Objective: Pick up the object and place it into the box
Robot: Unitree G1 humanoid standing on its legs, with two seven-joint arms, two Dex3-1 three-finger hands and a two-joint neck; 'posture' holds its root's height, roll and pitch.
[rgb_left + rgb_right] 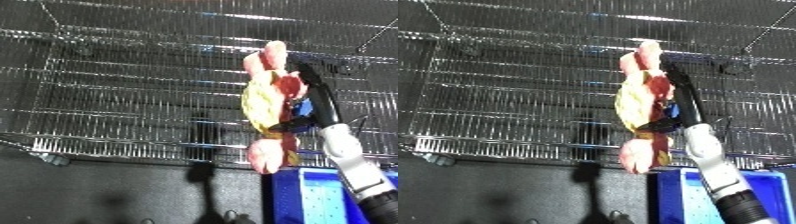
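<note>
A soft toy (265, 102) with pink ends, a yellow body and a red patch hangs upright in the air, right of centre. My right hand (320, 105) is shut on it from the right, black fingers running up along its side and the thumb curled at its lower middle. The white forearm rises from the lower right corner. A blue bin (286, 197) stands at the bottom right, directly below the toy's lower pink end; only its left, back and right rims and part of its inside show. My left hand shows in neither view.
A big wire-mesh rack (133, 90) fills the background behind the toy. Below it lies a dark floor (107, 192) carrying a shadow. Small dark shapes at the bottom edge are too unclear to identify.
</note>
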